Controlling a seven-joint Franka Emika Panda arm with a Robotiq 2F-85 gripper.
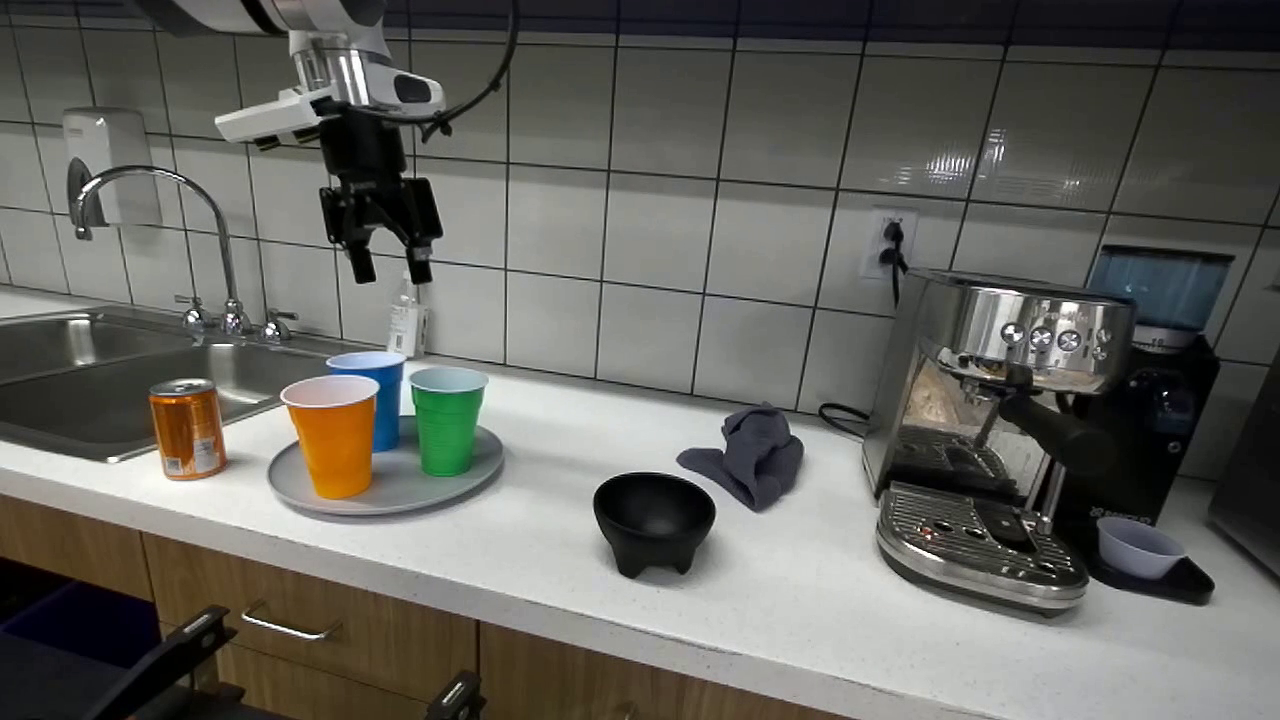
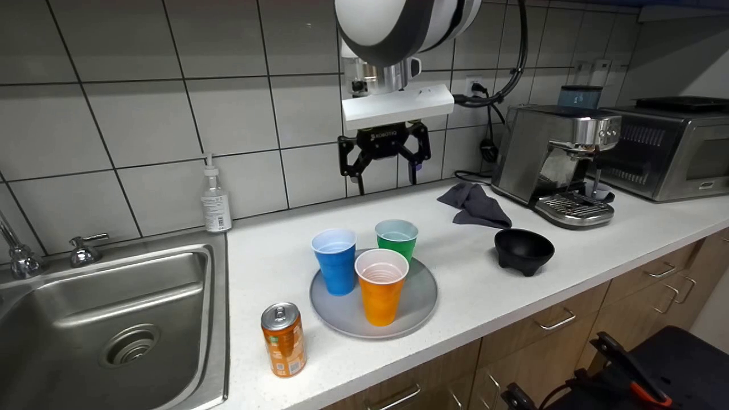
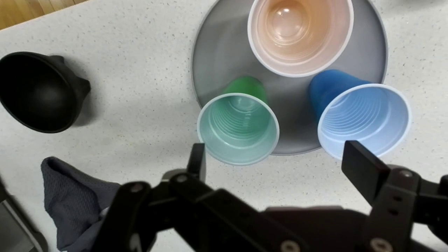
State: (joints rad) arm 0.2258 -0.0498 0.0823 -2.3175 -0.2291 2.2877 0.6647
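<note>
My gripper (image 1: 391,268) is open and empty, pointing down high above the counter; it also shows in an exterior view (image 2: 387,185) and the wrist view (image 3: 274,150). It touches nothing. Below it a grey plate (image 2: 418,302) bears three upright cups: orange (image 2: 381,299), blue (image 2: 335,265) and green (image 2: 397,236). In the wrist view the fingers appear just below the green cup (image 3: 239,129) and over the rim of the blue cup (image 3: 367,113), while the orange cup (image 3: 297,38) is at the top. The cups look empty there.
An orange can (image 1: 187,430) stands between plate and sink (image 2: 216,319). A black footed bowl (image 1: 655,515) and a dark cloth (image 1: 750,455) lie toward the espresso machine (image 1: 985,430). A soap bottle (image 2: 215,202) stands by the tiled wall. A microwave (image 2: 672,148) is at the far end.
</note>
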